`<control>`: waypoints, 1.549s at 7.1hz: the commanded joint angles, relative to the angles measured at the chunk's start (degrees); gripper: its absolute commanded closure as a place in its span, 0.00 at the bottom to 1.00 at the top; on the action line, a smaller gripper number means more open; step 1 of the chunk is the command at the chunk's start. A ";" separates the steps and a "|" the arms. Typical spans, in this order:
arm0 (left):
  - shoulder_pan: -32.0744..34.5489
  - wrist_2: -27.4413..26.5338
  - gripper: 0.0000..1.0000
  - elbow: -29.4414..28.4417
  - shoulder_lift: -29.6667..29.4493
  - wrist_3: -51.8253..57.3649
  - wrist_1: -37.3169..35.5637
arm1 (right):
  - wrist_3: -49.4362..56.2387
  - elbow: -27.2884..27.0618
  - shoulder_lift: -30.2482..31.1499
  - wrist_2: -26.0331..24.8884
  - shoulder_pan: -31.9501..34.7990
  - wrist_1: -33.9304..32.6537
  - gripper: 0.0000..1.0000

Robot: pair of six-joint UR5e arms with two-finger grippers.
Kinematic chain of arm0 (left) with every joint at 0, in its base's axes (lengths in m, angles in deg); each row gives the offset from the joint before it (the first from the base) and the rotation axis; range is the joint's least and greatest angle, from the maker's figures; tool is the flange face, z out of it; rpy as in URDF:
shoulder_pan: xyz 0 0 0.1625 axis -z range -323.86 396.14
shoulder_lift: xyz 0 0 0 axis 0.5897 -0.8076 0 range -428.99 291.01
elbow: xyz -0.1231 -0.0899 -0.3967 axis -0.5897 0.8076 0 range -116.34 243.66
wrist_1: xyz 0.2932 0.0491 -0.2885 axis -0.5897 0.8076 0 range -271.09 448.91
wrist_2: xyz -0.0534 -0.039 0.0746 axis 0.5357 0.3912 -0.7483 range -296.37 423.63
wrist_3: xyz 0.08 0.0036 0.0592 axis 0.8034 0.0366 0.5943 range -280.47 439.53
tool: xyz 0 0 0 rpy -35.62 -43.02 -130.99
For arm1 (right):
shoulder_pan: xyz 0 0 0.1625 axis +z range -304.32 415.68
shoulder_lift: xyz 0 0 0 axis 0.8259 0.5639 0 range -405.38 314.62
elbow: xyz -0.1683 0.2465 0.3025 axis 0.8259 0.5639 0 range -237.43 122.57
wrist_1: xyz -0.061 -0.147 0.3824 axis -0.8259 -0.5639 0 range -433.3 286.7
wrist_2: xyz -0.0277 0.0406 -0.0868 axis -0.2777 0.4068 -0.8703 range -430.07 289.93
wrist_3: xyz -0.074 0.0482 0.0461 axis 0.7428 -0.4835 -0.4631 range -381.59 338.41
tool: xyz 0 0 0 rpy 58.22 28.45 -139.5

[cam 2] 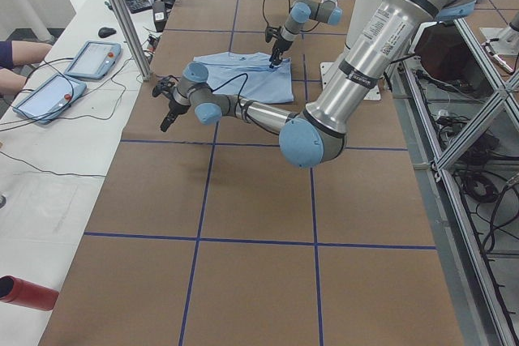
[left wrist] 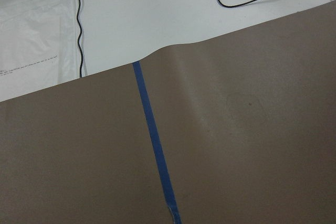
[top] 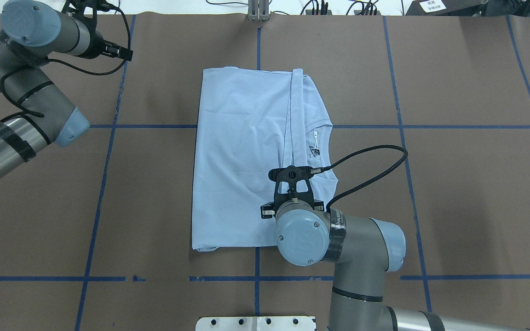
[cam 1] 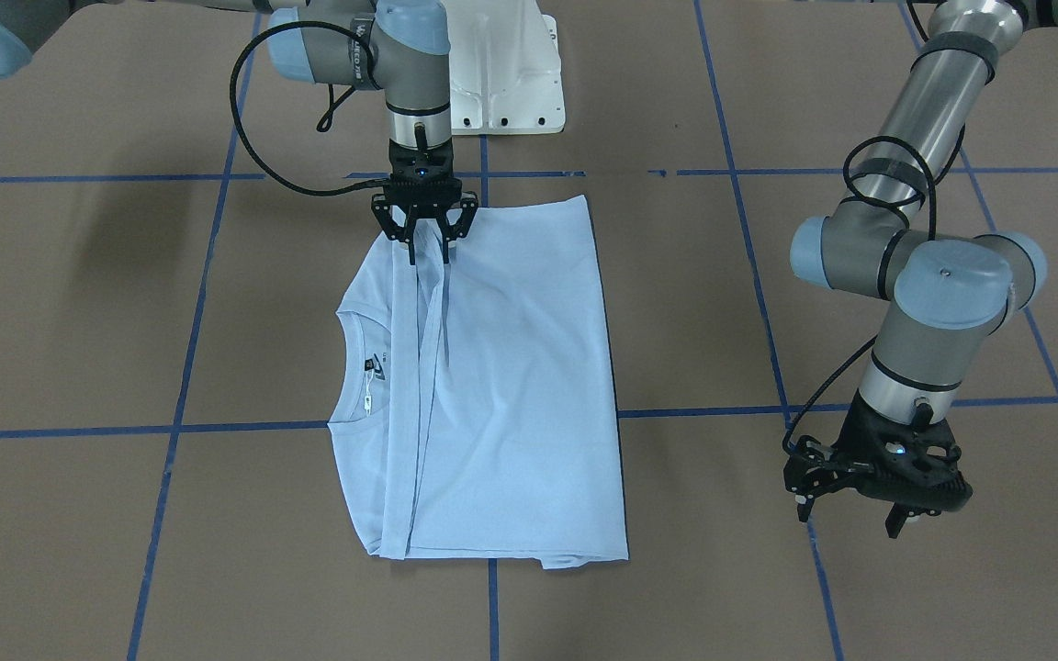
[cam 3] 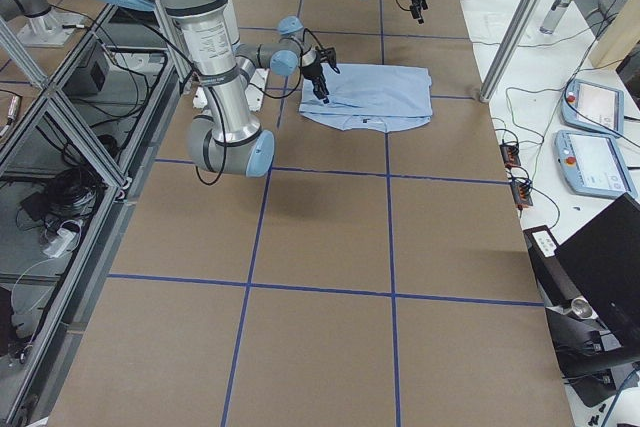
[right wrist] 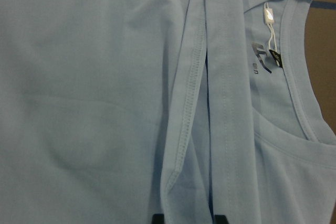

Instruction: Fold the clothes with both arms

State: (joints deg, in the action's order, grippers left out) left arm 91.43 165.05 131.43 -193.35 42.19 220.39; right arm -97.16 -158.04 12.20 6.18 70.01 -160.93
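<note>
Pale blue T-shirt (cam 1: 511,367): folded, flat at centre of brown table (cam 1: 79,321), collar showing. At its hem strip, right gripper (cam 1: 430,250), jaws parted astride. Well aside, left gripper (cam 1: 850,521), jaws spread.

My work surface (cam 1: 79,303): brown covering, blue tape grid (cam 1: 703,411); folded pale blue T-shirt (cam 1: 511,367) lying flat at centre.

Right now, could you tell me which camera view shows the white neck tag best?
The right wrist view: the white tag shows close-up beside the dark label. Front-facing and overhead views show it tiny; side views are too distant; left wrist misses it.
</note>
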 commanded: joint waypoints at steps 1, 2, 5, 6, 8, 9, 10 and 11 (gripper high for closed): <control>-0.01 0.00 0.00 0.00 0.00 -0.01 0.00 | 0.43 0.15 -0.10 -0.23 -0.01 0.00 0.80; -0.01 0.00 0.00 0.00 0.08 -0.01 0.00 | 0.43 0.24 -0.10 -0.75 -0.01 0.09 0.88; -0.01 0.00 0.00 0.00 0.35 -0.01 0.35 | 0.34 0.24 -0.28 -0.84 -0.09 0.26 1.00; -0.01 0.00 0.00 0.00 0.35 -0.01 0.35 | 0.34 0.06 -0.19 -0.84 -0.01 0.18 1.00; -0.10 0.00 0.00 0.00 0.35 -0.01 0.35 | 0.43 -2.03 1.55 -0.76 1.57 0.09 1.00; -0.10 0.00 0.00 0.00 0.35 -0.01 0.44 | 0.25 -5.53 5.66 -0.75 1.58 0.09 1.00; -0.10 0.00 0.00 0.00 0.35 -0.01 0.44 | -0.36 -8.26 9.53 -0.84 1.49 0.17 1.00; -0.10 0.00 0.00 0.00 0.35 -0.01 0.44 | -1.06 -8.20 10.70 -0.93 1.40 0.09 1.00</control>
State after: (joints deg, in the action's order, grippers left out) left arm 91.34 165.05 131.43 -193.00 42.18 220.82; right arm -97.49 -164.93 20.25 5.34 71.45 -160.80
